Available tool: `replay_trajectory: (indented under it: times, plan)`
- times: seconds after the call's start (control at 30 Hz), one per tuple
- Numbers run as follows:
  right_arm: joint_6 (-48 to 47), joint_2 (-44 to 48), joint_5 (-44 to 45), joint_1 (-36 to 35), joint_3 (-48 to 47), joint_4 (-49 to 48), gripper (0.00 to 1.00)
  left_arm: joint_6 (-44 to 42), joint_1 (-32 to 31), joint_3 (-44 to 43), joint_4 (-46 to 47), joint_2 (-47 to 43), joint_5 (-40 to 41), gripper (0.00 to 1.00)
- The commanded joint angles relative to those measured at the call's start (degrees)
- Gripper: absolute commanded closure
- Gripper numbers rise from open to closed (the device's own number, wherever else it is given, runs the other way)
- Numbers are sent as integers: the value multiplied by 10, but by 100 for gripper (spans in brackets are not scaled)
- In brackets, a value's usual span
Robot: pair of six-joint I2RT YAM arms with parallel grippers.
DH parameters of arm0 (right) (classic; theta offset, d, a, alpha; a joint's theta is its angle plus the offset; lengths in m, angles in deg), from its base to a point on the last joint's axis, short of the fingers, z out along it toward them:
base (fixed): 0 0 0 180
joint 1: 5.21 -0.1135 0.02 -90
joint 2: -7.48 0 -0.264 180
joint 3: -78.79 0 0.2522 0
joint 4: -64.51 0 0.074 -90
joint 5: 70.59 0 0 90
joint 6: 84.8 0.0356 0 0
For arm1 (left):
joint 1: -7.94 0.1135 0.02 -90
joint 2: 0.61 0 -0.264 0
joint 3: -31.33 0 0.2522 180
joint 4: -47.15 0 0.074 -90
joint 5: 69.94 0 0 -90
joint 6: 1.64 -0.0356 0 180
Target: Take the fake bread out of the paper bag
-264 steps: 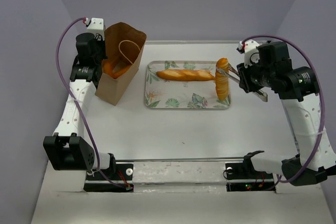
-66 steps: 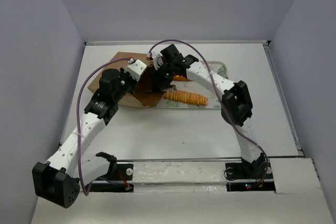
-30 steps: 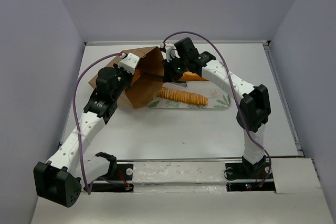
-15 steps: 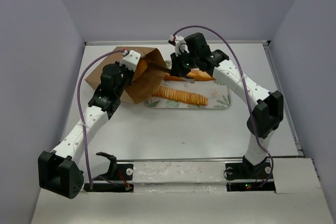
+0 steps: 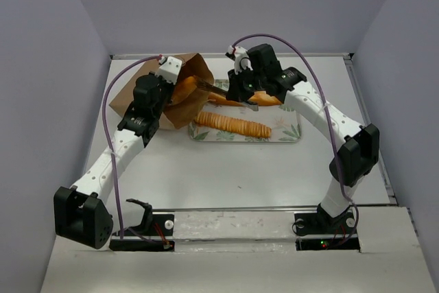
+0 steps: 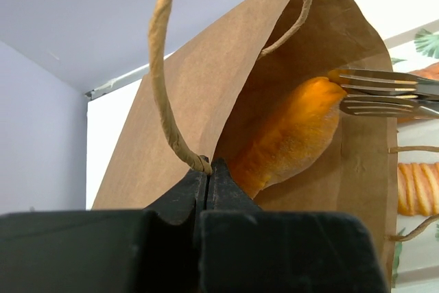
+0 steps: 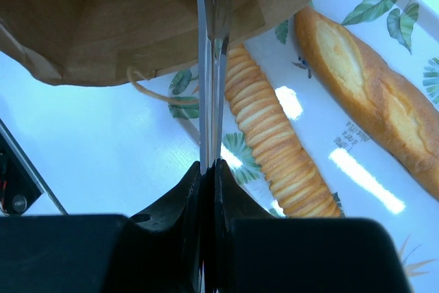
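The brown paper bag (image 5: pixel 199 72) lies tipped with its mouth toward the tray. My left gripper (image 5: pixel 168 87) is shut on the bag's rim at the base of a cord handle (image 6: pixel 161 66); it shows in the left wrist view (image 6: pixel 208 164). My right gripper (image 5: pixel 240 92) is shut on metal tongs (image 7: pixel 211 66). The tong tines (image 6: pixel 384 94) close on the end of the oval loaf (image 6: pixel 288 135), which lies inside the bag mouth (image 5: pixel 184 89). The ribbed stick loaf (image 5: pixel 230 124) and the baguette (image 7: pixel 370 101) lie on the tray.
The leaf-patterned tray (image 5: pixel 287 130) sits mid-table, right of the bag, with the bag mouth overlapping its left end. The second handle loop (image 7: pixel 154 94) hangs over the tray edge. Grey walls enclose the table on three sides.
My right gripper has drawn back to the right with the tongs, away from the bag mouth. My left gripper has shifted the bag slightly left and turned its mouth up. The loaves on the tray stayed put.
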Motion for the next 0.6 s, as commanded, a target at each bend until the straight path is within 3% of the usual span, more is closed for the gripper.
replay_trajectory:
  times: [0.0,0.2,0.57]
  plan:
    - [28,59,11,10,-1,-34,99,0,3,-21,31,6,26,100]
    - [64,83,9,31,-1,-35,99,-54,2,12,63,9,26,100]
    - [127,152,21,67,44,-34,99,-71,6,16,92,21,38,100]
